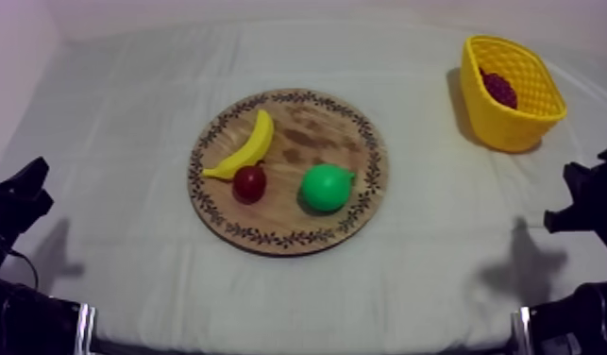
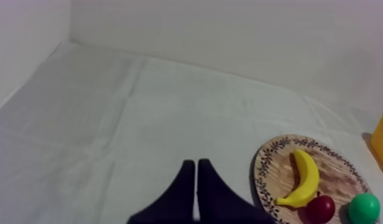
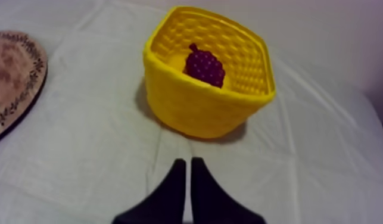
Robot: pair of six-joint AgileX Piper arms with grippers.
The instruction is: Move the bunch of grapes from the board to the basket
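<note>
The purple bunch of grapes lies inside the yellow basket at the table's far right. The round wooden board sits mid-table with a banana, a small red fruit and a green pear on it. My left gripper rests low at the left, shut on nothing. My right gripper is above the table at the right, its fingers together, short of the basket.
The grey-white cloth covers the whole table, with open room around the board and between the board and the basket. Pale walls stand close behind the table and at its left.
</note>
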